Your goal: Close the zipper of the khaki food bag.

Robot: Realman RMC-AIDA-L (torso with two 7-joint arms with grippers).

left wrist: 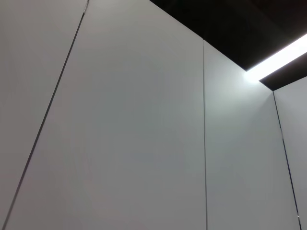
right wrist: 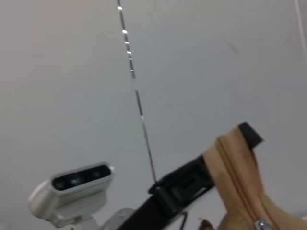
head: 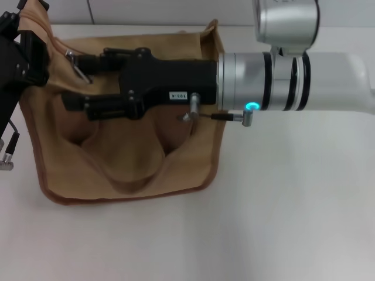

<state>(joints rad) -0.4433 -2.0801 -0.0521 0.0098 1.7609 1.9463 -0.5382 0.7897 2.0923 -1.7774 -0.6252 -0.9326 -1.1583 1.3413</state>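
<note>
While the khaki food bag sits at nine o'clock on the table in the head view, the right gripper reaches across it, fingers apart, by a silver pull tab. The left gripper pinches the bag's ten o'clock corner. Left wrist view: wall panels. Right wrist view: the zipper, bag fabric.

Khaki food bag: matt woven cloth. Right end effector: matt black plastic. Table: smooth white.

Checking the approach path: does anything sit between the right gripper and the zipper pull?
Nothing visible. The right gripper hangs open over the bag, the zipper pull by its fingertip. The left gripper grips the bag's corner.
</note>
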